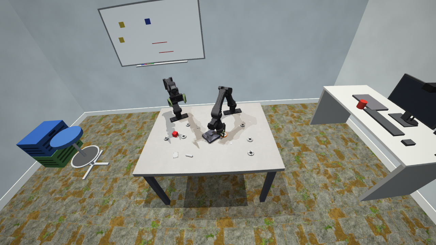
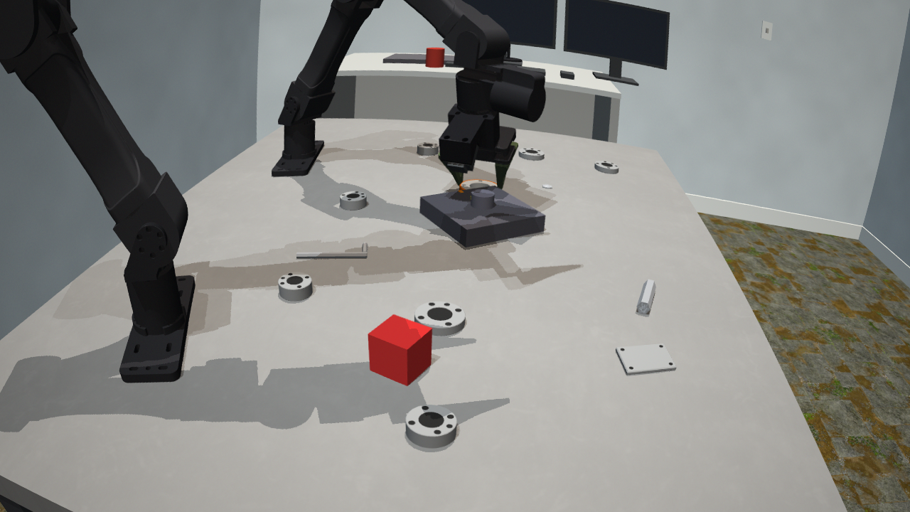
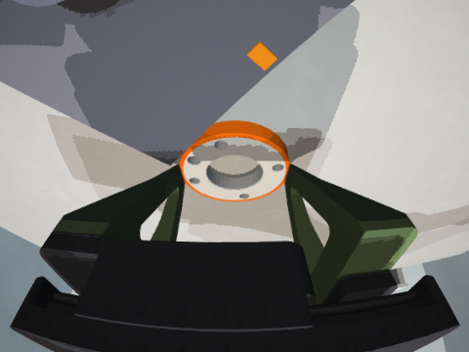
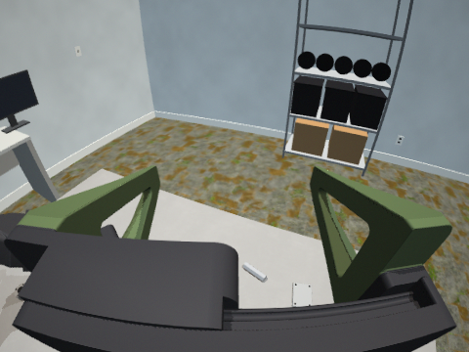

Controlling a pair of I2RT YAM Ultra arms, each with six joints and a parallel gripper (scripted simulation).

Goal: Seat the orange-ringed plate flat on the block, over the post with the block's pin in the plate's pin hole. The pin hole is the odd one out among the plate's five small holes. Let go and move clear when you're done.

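The orange-ringed plate [image 3: 268,182] [image 2: 473,184] [image 1: 224,134] lies flat on the table right behind the dark block [image 2: 490,222] [image 1: 211,137] [image 3: 147,73], with its small holes facing up. The block carries a round post [image 2: 482,198] and an orange diamond mark [image 3: 262,56]. My left gripper [image 3: 234,173] [image 2: 480,175] [image 1: 220,132] is down at the table, and its two fingers press on opposite sides of the plate's rim. My right gripper [image 4: 234,174] [image 1: 176,99] is wide open and empty, held high near its base.
A red cube [image 2: 399,348] [image 1: 174,133] and three plain grey flanges lie on the near side of the table. A hex key [image 2: 330,254], a small square plate [image 2: 644,358] and a short rod [image 2: 645,297] also lie there.
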